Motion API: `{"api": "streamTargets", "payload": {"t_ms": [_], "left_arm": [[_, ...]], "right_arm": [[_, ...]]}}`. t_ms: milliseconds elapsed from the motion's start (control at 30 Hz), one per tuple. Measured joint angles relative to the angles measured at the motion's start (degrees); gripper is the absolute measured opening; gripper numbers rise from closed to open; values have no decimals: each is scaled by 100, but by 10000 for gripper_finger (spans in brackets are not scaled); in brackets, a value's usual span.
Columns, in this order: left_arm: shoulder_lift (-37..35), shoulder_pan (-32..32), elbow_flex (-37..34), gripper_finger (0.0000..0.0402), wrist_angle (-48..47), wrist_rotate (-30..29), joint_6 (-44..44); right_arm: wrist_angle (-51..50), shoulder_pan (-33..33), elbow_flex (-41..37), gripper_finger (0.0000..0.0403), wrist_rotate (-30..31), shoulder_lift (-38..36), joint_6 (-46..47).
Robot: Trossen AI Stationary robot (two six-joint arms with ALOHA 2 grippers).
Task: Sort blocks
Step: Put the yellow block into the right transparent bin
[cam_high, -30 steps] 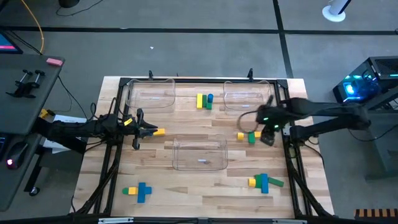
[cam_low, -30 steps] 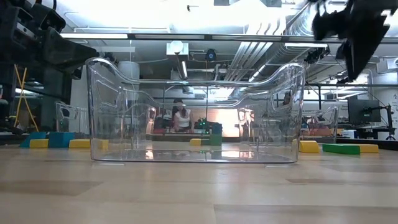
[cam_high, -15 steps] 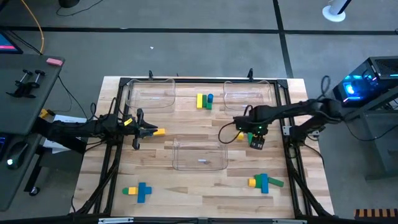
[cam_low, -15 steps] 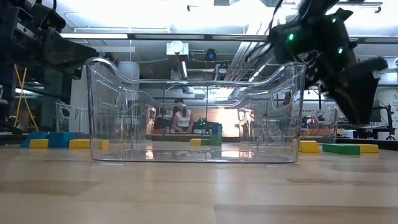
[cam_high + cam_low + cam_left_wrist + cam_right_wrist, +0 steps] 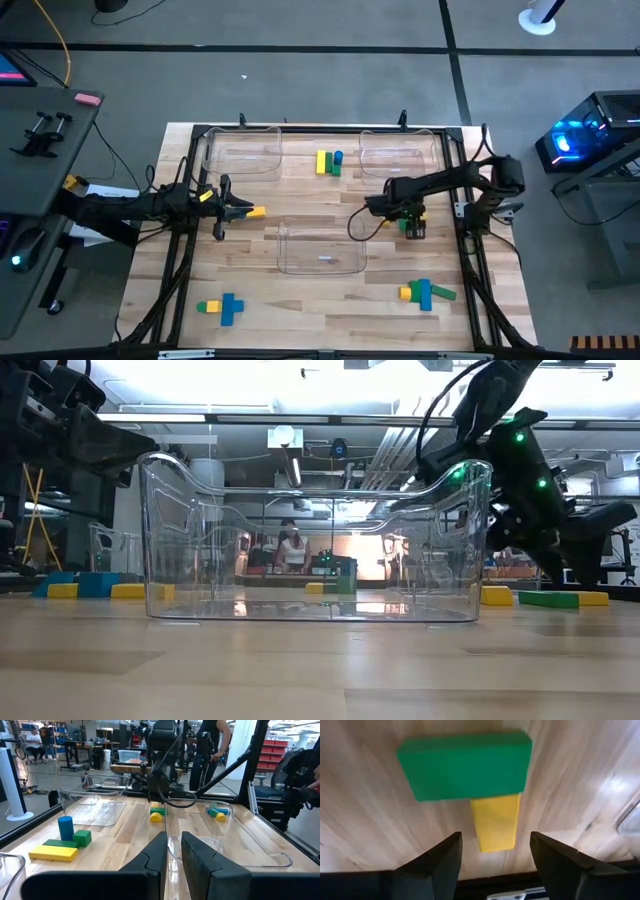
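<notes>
Right end effector (image 5: 495, 855): open, fingers straddling yellow block (image 5: 495, 822) abutting green block (image 5: 465, 765). Advice: descend centred, close on yellow only.

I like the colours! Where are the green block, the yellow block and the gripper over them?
green block (image 5: 465, 765), right wrist view, top face
yellow block (image 5: 495, 822), right wrist view, top face
right gripper (image 5: 495, 857), right wrist view, between fingertips
</notes>
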Motion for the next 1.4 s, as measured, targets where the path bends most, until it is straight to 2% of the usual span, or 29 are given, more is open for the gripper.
{"api": "streamTargets", "payload": {"t_ms": [267, 500, 633, 767, 833, 1000, 1233, 1300, 1400], "left_arm": [[0, 0, 0, 44, -1, 0, 0], [-1, -1, 2, 44, 0, 0, 0], [0, 0, 0, 44, 0, 0, 0], [-1, 0, 0, 44, -1, 0, 0], [-2, -2, 0, 44, -2, 0, 0], [1, 0, 1, 44, -1, 0, 0], [-2, 0, 0, 44, -1, 0, 0], [0, 0, 0, 44, -2, 0, 0], [0, 0, 0, 44, -2, 0, 0]], "right_arm": [[548, -6, -5, 231, -94, 18, -495], [776, -224, -425, 226, -241, -6, -554], [842, -321, -621, 199, -247, -19, -574], [819, -323, -577, 152, -197, 1, -608], [761, -296, -446, 125, -179, 17, -599], [214, -204, 96, 125, -99, -31, -787], [-1468, -162, 1171, 125, -134, -705, -1157], [-1476, -262, 1527, 125, -113, -1008, -1183], [-881, -661, 1921, 125, -79, -1397, -872]]}}
